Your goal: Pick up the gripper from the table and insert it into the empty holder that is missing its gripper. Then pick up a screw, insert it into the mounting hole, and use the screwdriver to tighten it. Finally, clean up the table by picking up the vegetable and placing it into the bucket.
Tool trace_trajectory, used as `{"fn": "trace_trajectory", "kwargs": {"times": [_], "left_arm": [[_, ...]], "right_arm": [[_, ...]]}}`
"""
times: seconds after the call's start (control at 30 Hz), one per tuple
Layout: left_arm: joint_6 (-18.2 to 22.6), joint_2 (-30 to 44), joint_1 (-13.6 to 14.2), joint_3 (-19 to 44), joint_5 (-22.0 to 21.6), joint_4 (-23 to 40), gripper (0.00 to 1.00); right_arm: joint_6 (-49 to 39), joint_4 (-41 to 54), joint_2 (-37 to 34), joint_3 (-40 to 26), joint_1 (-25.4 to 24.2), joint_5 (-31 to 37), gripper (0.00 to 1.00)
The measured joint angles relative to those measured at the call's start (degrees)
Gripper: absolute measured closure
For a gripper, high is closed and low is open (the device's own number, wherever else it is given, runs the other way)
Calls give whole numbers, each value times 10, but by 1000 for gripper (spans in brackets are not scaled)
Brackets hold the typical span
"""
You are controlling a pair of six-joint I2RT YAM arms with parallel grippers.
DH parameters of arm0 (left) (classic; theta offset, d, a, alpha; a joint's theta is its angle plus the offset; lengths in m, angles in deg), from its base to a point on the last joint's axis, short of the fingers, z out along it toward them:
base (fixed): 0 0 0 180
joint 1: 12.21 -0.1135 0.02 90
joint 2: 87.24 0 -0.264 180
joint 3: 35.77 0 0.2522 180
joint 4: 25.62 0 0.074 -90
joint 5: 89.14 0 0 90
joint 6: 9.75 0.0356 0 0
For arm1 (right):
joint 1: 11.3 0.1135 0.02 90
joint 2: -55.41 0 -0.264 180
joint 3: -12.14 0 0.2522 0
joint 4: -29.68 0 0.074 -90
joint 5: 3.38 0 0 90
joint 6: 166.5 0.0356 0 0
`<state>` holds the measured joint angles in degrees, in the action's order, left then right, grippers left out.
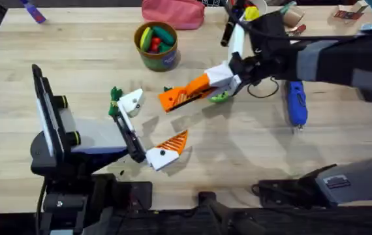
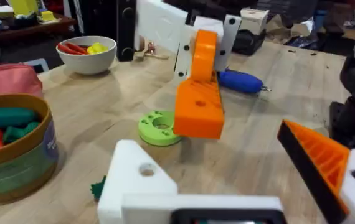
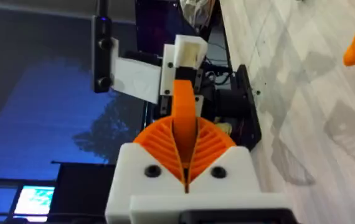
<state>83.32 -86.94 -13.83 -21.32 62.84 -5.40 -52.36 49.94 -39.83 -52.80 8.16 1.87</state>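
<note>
My right gripper (image 1: 222, 77) (image 3: 184, 140) is shut on the gripper (image 1: 185, 95) (image 2: 199, 99), an orange ribbed wedge held above the table's middle. It points towards my left gripper (image 1: 148, 127) (image 2: 240, 174), which stands wide open. One left finger is the bare white holder (image 1: 132, 101) (image 2: 141, 177), with the mounting hole (image 2: 147, 168) showing. The other carries an orange pad (image 1: 173, 142) (image 2: 321, 162). The blue screwdriver (image 1: 295, 102) (image 2: 240, 81) lies to the right. The olive bucket (image 1: 158, 59) (image 2: 15, 168) holds toy vegetables. A green leafy tuft (image 1: 115, 95) (image 2: 96, 186), perhaps the vegetable's top, lies beside the holder.
A green ring-shaped disc (image 1: 218, 96) (image 2: 159, 127) lies under the held wedge. A pink pouch (image 1: 173, 13) sits behind the bucket, and a white bowl (image 2: 87, 56) with toy food stands at the back. A black cable (image 1: 261, 91) loops near the screwdriver.
</note>
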Motion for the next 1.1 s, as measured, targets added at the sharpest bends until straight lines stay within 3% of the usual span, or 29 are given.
{"fn": "trace_trajectory", "kwargs": {"times": [0.3,0.57,1.1], "left_arm": [[0,0,0,0,0,0,15],[0,0,0,0,0,0,15],[0,0,0,0,0,0,16]], "right_arm": [[29,-74,-30,0,26,0,993],[129,-210,-37,1,54,0,993],[180,-231,-53,1,74,0,993]]}}
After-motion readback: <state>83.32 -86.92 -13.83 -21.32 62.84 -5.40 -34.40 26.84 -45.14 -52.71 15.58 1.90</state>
